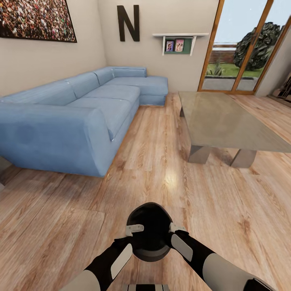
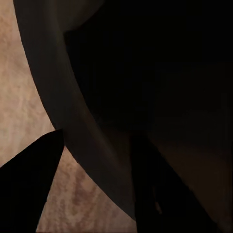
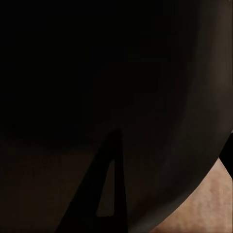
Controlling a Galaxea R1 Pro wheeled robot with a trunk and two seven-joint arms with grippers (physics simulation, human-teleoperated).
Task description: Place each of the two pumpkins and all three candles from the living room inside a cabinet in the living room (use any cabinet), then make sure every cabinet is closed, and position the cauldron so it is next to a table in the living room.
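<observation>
Round black cauldron (image 1: 148, 232) (dark hollow), clamped between left tool (image 1: 134, 229), right tool (image 1: 176, 227)

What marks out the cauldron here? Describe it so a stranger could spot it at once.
Start from the long blue corner sofa on the left and the low grey table on the right, then follow the wooden floor toward the robot. There, between the left gripper and right gripper, is the cauldron. It is the one round, black, glossy pot among pale furniture.
</observation>
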